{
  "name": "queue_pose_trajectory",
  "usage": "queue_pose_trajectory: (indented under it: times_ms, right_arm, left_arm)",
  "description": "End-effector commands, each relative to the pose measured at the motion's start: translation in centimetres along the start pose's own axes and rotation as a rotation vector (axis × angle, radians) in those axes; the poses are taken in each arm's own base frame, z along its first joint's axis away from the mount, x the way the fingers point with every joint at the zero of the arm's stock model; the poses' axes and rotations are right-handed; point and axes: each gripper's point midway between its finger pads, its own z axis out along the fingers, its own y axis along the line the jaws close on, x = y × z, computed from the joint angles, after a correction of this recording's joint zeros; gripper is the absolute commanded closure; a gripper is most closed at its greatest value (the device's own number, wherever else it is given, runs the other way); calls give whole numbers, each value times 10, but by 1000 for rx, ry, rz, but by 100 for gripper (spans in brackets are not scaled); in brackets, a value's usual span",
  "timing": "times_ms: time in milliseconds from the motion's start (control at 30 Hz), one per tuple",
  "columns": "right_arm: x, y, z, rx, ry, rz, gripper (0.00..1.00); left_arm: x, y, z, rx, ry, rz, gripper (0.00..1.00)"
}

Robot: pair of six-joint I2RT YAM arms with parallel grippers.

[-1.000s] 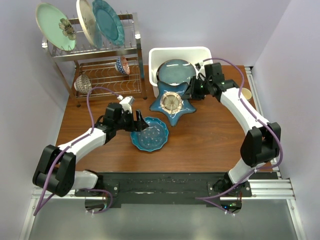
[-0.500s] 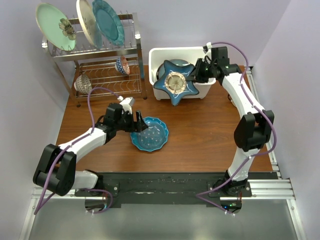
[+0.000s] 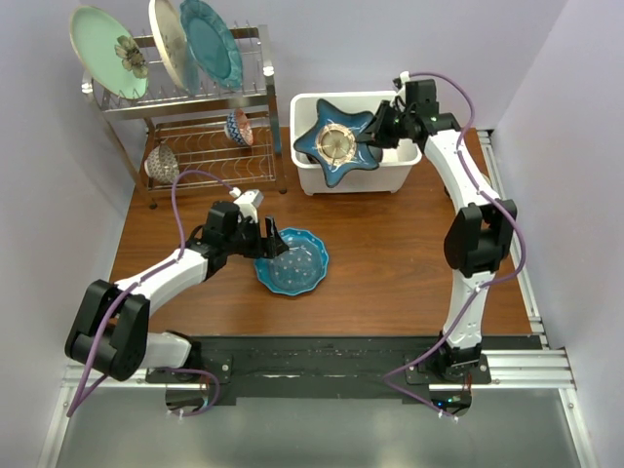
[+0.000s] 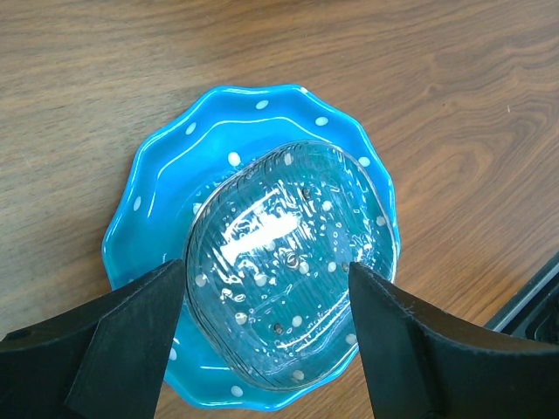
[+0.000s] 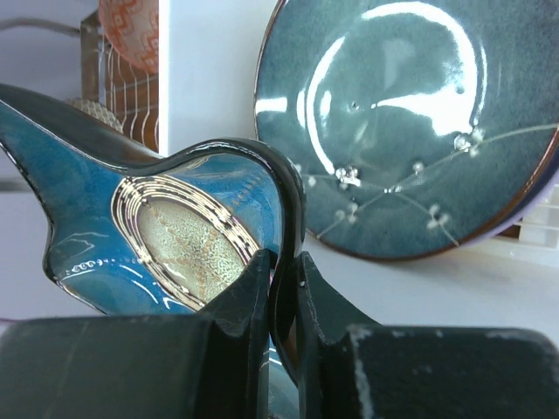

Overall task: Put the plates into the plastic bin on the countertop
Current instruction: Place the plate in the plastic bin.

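My right gripper [image 3: 377, 135] is shut on the rim of the dark-blue star-shaped plate [image 3: 336, 146] and holds it tilted over the white plastic bin [image 3: 351, 181]. In the right wrist view the fingers [image 5: 253, 288] pinch the star plate [image 5: 166, 227], with a dark blue-grey round plate [image 5: 410, 131] leaning inside the bin behind it. My left gripper [image 3: 273, 242] is open just above the blue scalloped white-dotted plate [image 3: 297, 265] on the countertop [image 3: 409, 263]. In the left wrist view, that gripper [image 4: 266, 292] straddles this plate [image 4: 162, 205], which has a clear oval dish [image 4: 288, 262] in it.
A chrome wire rack [image 3: 210, 146] stands at the back left. It holds the mint flower plate [image 3: 105, 51], a cream plate [image 3: 166, 44] and a teal plate [image 3: 213, 41] on top, and two small patterned bowls [image 3: 238, 127] below. Walls close in at the back and sides.
My right arm has carried the star plate through the air from in front of the bin back over the bin. The left arm and the blue plate have not moved.
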Motion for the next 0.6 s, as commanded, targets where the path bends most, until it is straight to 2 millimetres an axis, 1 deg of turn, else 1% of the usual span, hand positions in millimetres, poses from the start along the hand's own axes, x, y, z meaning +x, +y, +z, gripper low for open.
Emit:
queue_pose_trajectory:
  times_ms: [0, 33, 200, 267, 467, 500, 533, 567]
  right_arm:
    - [-57, 58, -25, -202, -151, -2, 100]
    - [-62, 59, -27, -206, -162, 10, 100]
    - [-75, 53, -16, -228, -201, 66, 100]
    - [-82, 53, -16, -233, -222, 71, 100]
    - [-99, 43, -6, -223, -259, 116, 100]
    - [-105, 47, -9, -230, -271, 114, 100]
    - [-104, 40, 1, -218, -263, 125, 100]
    - [-105, 39, 2, -213, -263, 129, 100]
  left_arm:
    - [-12, -1, 1, 2, -31, 29, 20]
    - [-11, 1, 1, -1, -27, 28, 20]
    - [-11, 1, 2, 0, -29, 28, 20]
    - [-11, 1, 2, -2, -28, 28, 20]
    - [-10, 2, 2, -4, -24, 28, 20]
    - [-10, 2, 2, -5, -23, 27, 20]
    - [-10, 1, 2, -2, -25, 28, 20]
    - [-9, 2, 3, -3, -22, 27, 20]
